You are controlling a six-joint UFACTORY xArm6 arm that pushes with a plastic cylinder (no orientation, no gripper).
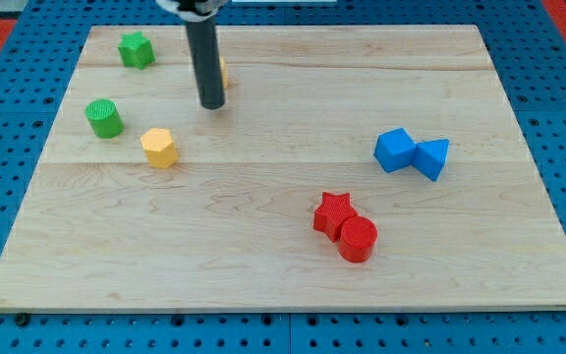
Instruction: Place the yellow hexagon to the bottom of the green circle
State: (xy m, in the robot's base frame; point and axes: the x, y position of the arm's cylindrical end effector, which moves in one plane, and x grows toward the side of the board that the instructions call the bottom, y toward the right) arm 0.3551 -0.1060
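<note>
The yellow hexagon (159, 147) lies on the wooden board at the view's left, just right of and slightly below the green circle (104, 118). The two are apart. My tip (211, 103) stands up and to the right of the yellow hexagon, not touching it. A second yellow block (222, 70) is mostly hidden behind the rod.
A green star (137, 49) sits at the view's top left. A blue cube (395, 149) touches a blue triangle (432, 157) at the right. A red star (334, 212) touches a red cylinder (358, 238) at the lower middle. The board (283, 275) rests on a blue pegboard.
</note>
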